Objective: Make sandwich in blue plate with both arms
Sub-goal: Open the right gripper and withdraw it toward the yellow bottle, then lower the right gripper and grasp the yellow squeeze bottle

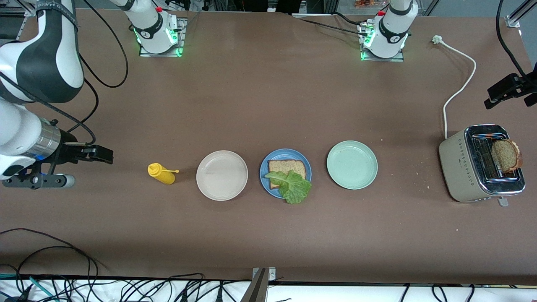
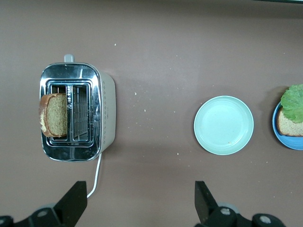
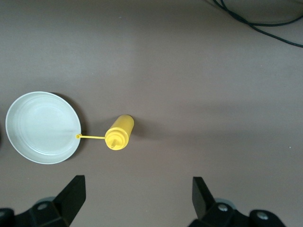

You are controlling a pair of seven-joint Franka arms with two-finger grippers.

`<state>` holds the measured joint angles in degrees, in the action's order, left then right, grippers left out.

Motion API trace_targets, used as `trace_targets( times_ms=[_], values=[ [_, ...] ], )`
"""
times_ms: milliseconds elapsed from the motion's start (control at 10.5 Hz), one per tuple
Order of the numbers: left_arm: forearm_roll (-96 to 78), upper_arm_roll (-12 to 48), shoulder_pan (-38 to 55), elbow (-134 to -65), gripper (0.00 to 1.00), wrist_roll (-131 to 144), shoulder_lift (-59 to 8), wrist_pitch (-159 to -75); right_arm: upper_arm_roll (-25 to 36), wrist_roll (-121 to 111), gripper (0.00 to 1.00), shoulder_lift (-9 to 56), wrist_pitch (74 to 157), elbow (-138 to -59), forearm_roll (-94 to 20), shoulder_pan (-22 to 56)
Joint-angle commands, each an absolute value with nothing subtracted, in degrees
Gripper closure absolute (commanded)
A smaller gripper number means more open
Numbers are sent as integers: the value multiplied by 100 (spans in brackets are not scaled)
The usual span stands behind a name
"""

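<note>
A half-built sandwich sits at mid-table: one bread slice (image 1: 287, 169) lies flat in the blue plate (image 1: 265, 173), with a lettuce leaf (image 1: 293, 187) draped over the slice's edge nearer the front camera and spilling past the rim. The second slice (image 1: 507, 155) stands on edge in a slot of the toaster (image 1: 465, 167) at the left arm's end of the table, its flat faces running along the slot and its top well proud of the chrome. That upright slice is what the next move most likely turns on. The left gripper (image 2: 138, 201) hangs high over the bare tabletop between the toaster and the mint-green plate (image 2: 223, 125), fingers spread wide and holding nothing, and the toaster lies much closer to it than to the other arm. The right gripper (image 3: 135, 198) hovers, equally released and empty, over the table at the right arm's end, above the yellow squeeze bottle (image 3: 119, 132) that stands upright next to the pale plate (image 3: 42, 127); that arm is moving. Judged from here, the left arm is the natural one to fetch the toast, closing across the slice's thin dimension, then carrying it past the mint-green plate to the blue plate.
</note>
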<state>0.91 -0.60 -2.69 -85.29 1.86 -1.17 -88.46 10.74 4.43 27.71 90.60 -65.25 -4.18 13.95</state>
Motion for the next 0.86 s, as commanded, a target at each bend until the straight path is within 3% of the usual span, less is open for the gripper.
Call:
trace_targets(
  times_ms=[0,382,765],
  values=[
    [246,-9,-299,-8367,0,202,-176,-8710,1107,808,0,2505,8798,-6706,-457,1459],
    [246,-9,-299,-8367,0,202,-176,-8710,1099,809,0,2548,8885,-6846,-431,1477],
    [246,-9,-299,-8367,0,202,-176,-8710,1116,-592,0,2619,9992,-7628,-876,1346]
  ],
)
